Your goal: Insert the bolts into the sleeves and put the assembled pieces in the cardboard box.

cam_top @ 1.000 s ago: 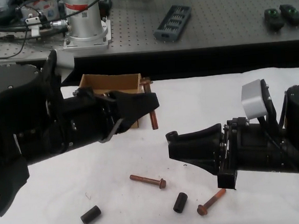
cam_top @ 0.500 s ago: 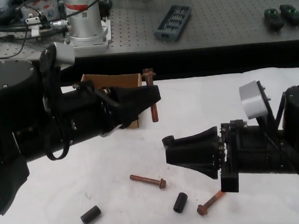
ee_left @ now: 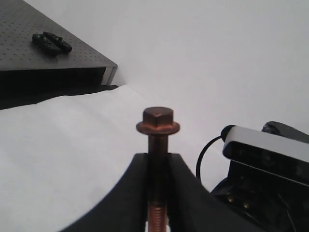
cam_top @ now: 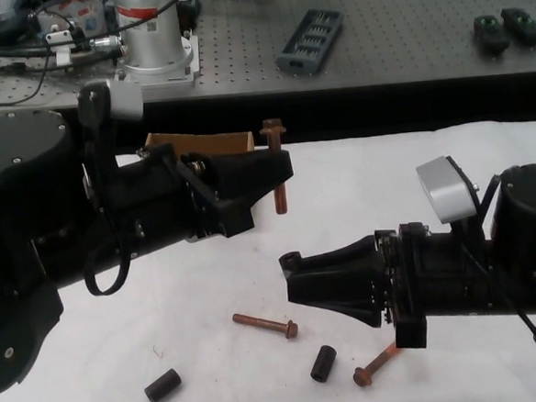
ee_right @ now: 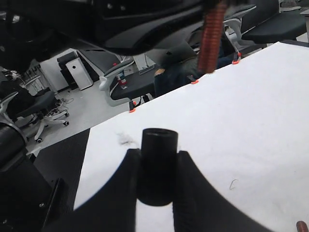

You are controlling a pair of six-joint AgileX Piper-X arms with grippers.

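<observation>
Bolt (ee_left: 158,121) upright, head up, clenched in left gripper (ee_left: 158,159); sleeve (ee_right: 158,169), clamped in right gripper (ee_right: 158,154), below it, bore not yet aligned.

Cardboard box (cam_top: 200,143) behind left pincer (ee_left: 157,164) gripping bolt (ee_left: 158,121); right pincer (ee_right: 157,162), gripping sleeve (ee_right: 158,142), nearer; loose bolts (cam_top: 266,324), loose sleeves (cam_top: 323,363) foremost on table (cam_top: 358,176).

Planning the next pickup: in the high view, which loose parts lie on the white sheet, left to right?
Black sleeve → copper bolt → second black sleeve → second copper bolt.
</observation>
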